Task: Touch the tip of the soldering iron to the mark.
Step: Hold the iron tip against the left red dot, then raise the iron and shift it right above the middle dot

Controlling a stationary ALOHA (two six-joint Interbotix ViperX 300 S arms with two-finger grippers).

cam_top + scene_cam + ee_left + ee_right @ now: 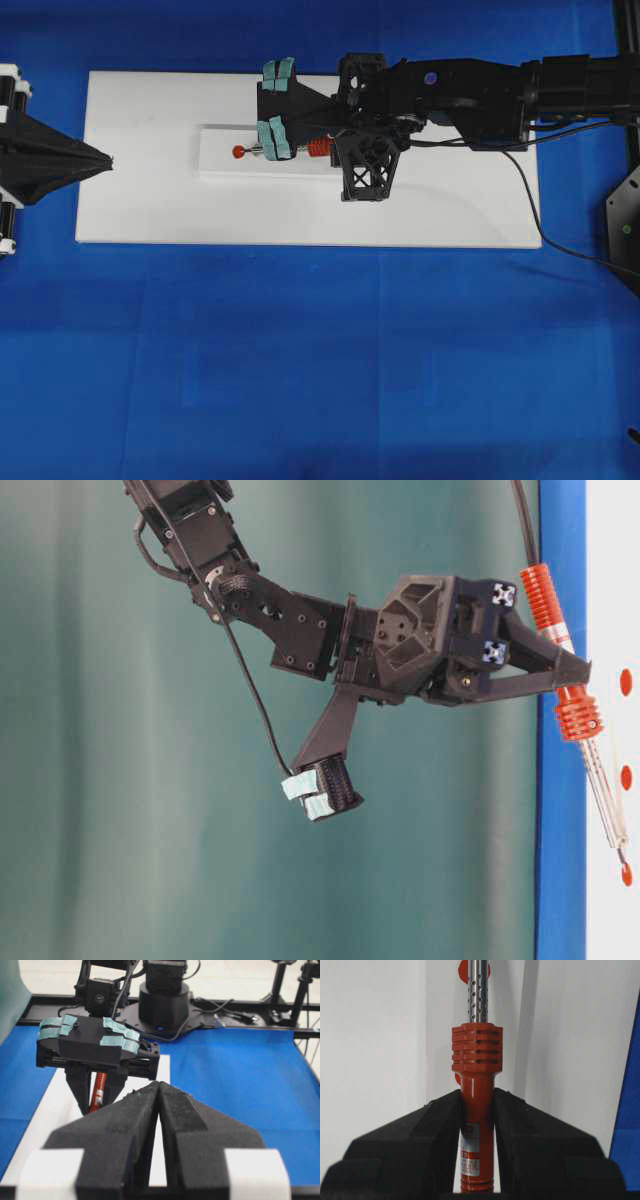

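Note:
The soldering iron (476, 1085) has a red-orange handle and a perforated silver shaft (605, 785). My right gripper (477, 1097) is shut on the handle just behind the ribbed collar (318, 147). The iron slants down to the left over a raised white strip (220, 165). Its tip (248, 151) sits at the right edge of the red mark (238, 151); whether they touch cannot be told. My left gripper (108, 160) hovers at the board's left end, shut and empty, pointing at the mark; its tips also show in the left wrist view (158, 1086).
The white board (150, 215) lies on blue cloth (320, 360). Two more red marks (626, 680) show along the strip in the table-level view. The iron's black cord (540, 225) trails off to the right. A black bracket (625, 225) stands at the right edge.

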